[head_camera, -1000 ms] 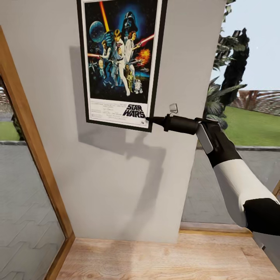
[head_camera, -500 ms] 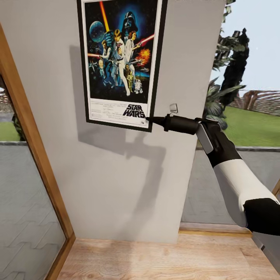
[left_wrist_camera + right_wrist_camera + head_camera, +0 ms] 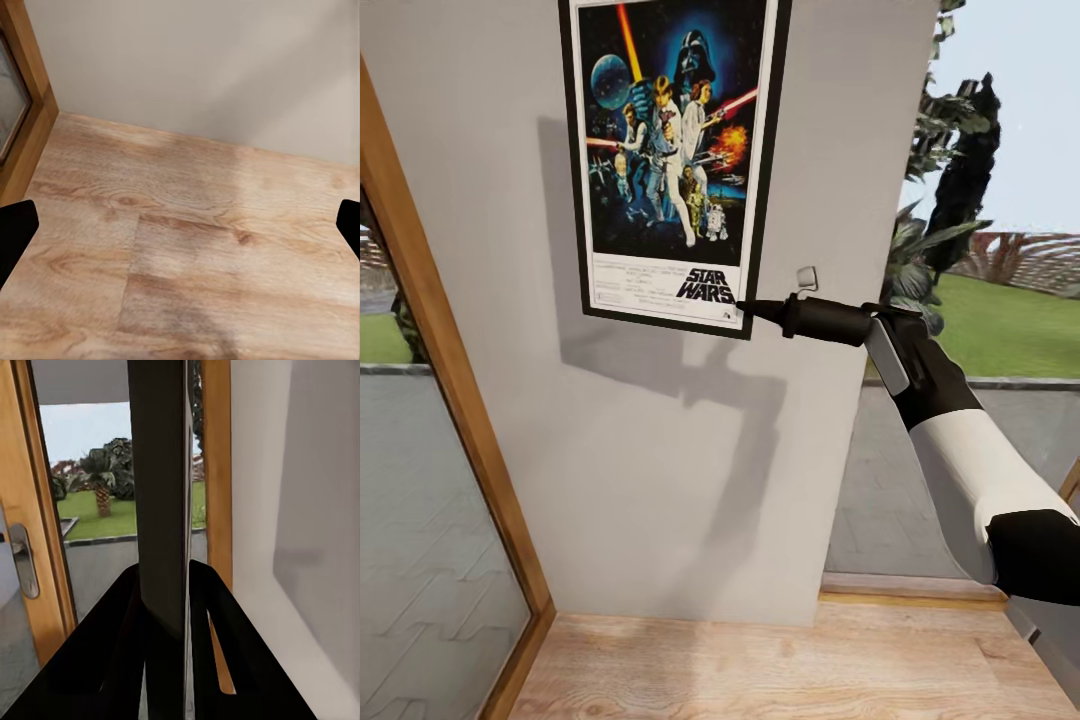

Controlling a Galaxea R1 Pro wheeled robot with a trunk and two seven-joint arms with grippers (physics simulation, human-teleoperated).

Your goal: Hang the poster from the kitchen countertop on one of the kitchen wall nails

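Both fingers of the right gripper point(image 3: 745, 309) pinch the poster point(image 3: 672, 150) at its lower corner, out in front of the wall point(image 3: 660, 460). Released unhooked, it would likely drop. Left gripper point(image 3: 180, 225) fingers spread wide.

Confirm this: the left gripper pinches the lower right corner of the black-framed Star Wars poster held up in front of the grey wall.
Wrong arm: the right gripper pinches the lower right corner of the black-framed Star Wars poster in front of the grey wall, as the head view shows.
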